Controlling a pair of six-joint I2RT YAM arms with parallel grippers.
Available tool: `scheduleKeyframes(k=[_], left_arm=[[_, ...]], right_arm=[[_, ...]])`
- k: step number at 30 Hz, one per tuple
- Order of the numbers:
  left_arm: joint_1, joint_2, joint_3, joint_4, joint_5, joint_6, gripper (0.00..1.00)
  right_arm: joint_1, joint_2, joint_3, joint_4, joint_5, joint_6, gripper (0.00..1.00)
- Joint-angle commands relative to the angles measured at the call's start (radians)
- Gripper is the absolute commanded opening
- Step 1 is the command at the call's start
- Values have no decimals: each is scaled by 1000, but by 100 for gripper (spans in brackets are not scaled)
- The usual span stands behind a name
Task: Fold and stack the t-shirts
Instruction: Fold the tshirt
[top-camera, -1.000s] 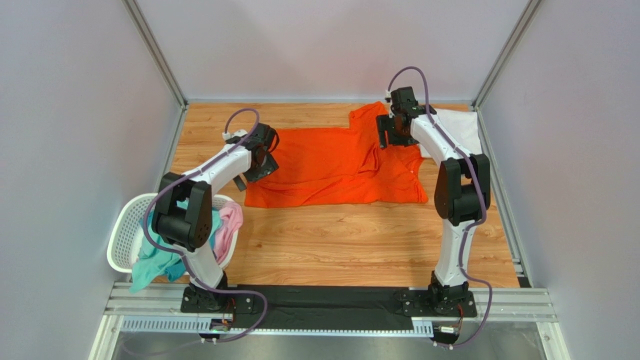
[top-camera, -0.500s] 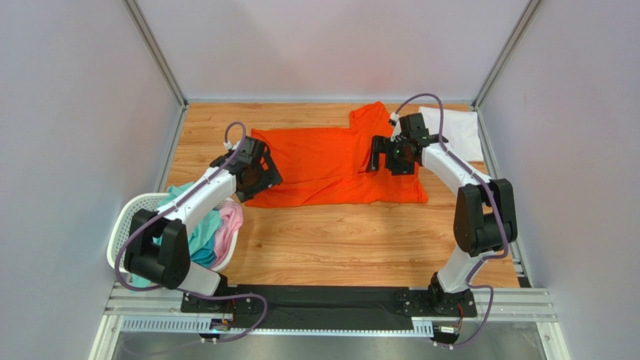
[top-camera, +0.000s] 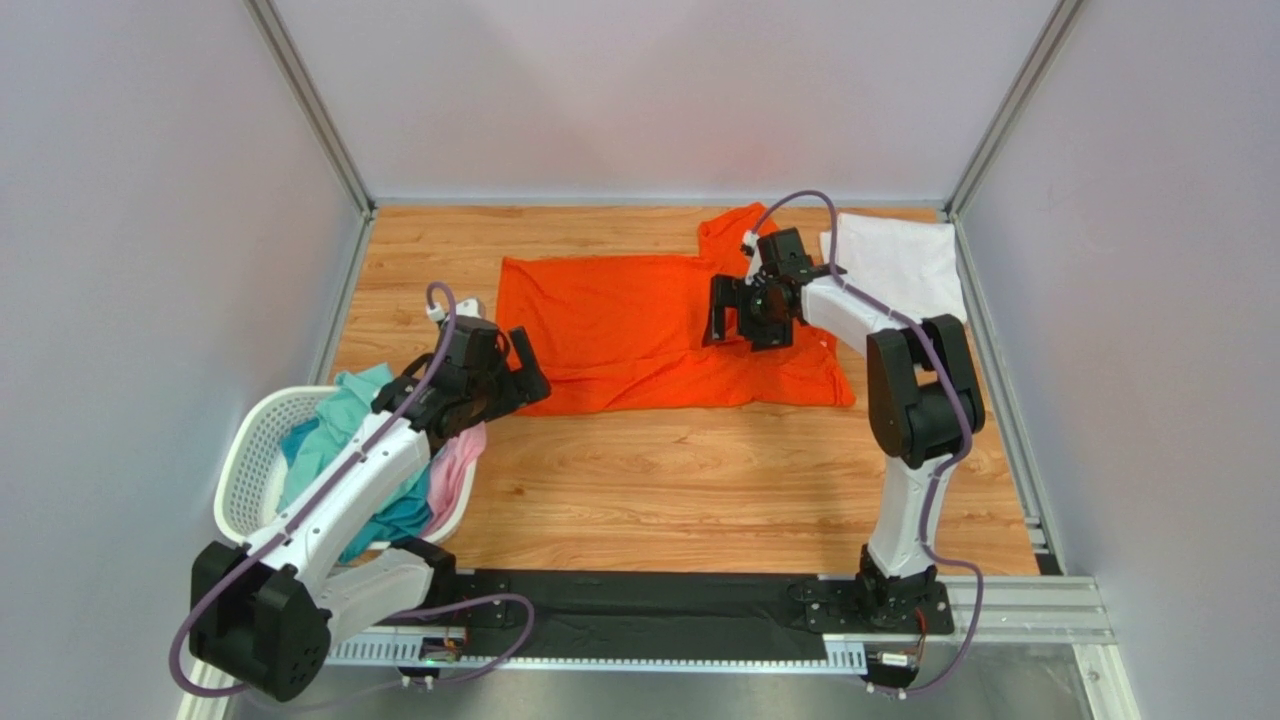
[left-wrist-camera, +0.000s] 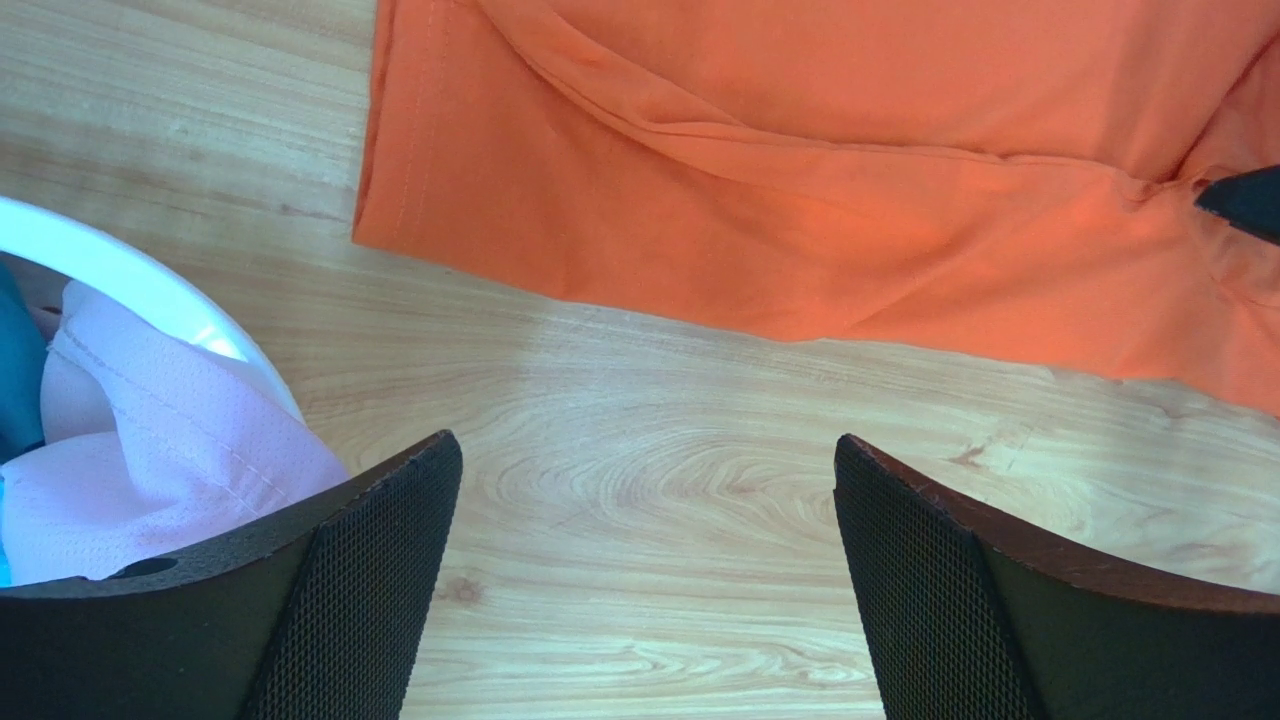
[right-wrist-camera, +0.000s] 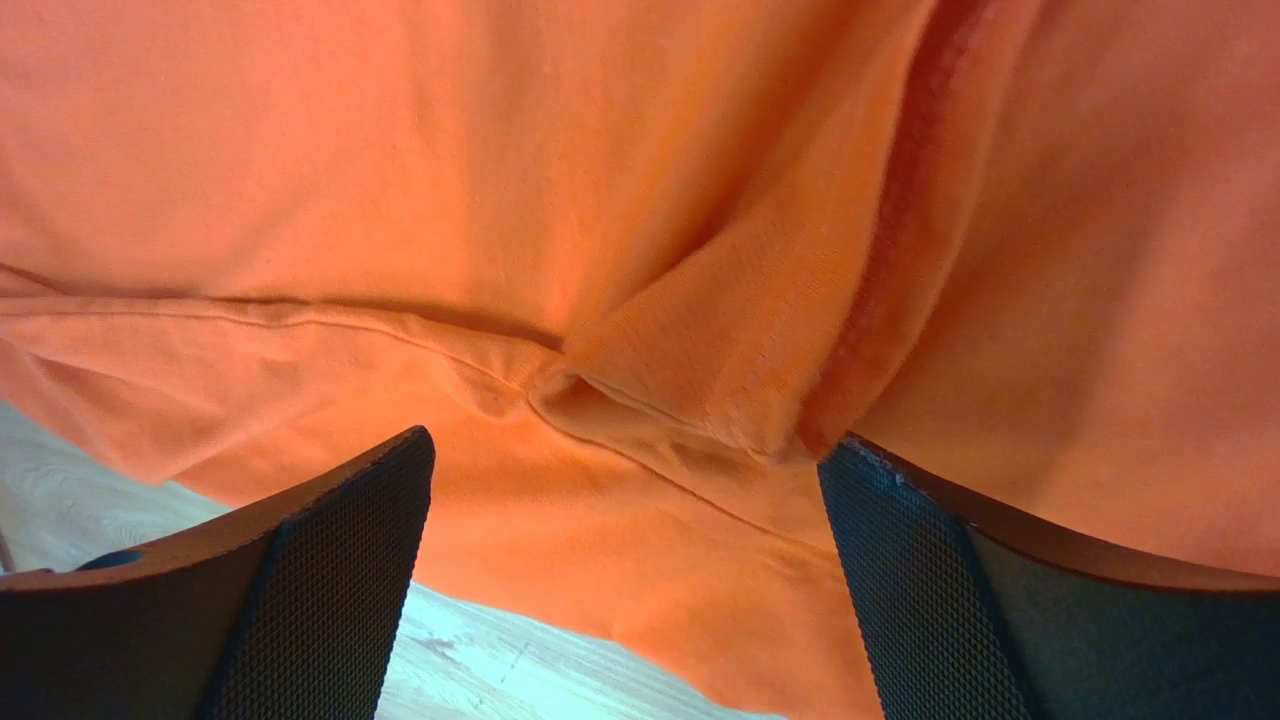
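A bright orange t-shirt (top-camera: 646, 323) lies spread and creased at the back of the wooden table, also in the left wrist view (left-wrist-camera: 842, 180) and right wrist view (right-wrist-camera: 601, 225). A white folded shirt (top-camera: 902, 258) lies at the back right. Teal (top-camera: 323, 443) and pink (top-camera: 458, 458) shirts hang from the white basket. My left gripper (top-camera: 519, 368) is open and empty over bare wood by the orange shirt's near left corner. My right gripper (top-camera: 736, 315) is open and empty, close above the orange shirt near a sleeve fold.
A white mesh laundry basket (top-camera: 248, 465) stands at the near left edge, its rim in the left wrist view (left-wrist-camera: 150, 285). Grey walls with metal posts close in the back and sides. A black rail (top-camera: 661, 600) runs along the front.
My left arm has pulled back toward me and off the orange shirt's left edge. My right gripper has moved left and nearer over the shirt. The shirt's left part lies as it did before.
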Motion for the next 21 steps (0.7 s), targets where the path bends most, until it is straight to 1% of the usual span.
scheduleKeyframes(k=[1,6,10,13,16,17,19,21], left_arm=[[0,-7,-14,24,-3,43,100],[0,28,-6,23,-3,43,100],[0,48,-5,26,3,40,100],[0,60,-5,24,8,40,100],[0,66,1,21,11,47,100],[0,68,1,20,13,47,100],[0,68,-3,18,22,47,100],[0,71,1,18,34,47,100]], right_arm=[[21,22,60,25,32,11,100],[30,68,123,16,34,28,100],[42,117,214,19,42,30,100],[48,184,329,8,16,37,100],[50,247,431,-41,0,45,100],[50,249,441,-67,-1,45,100],[52,226,416,-62,15,36,100],[53,171,392,-67,46,22,100]])
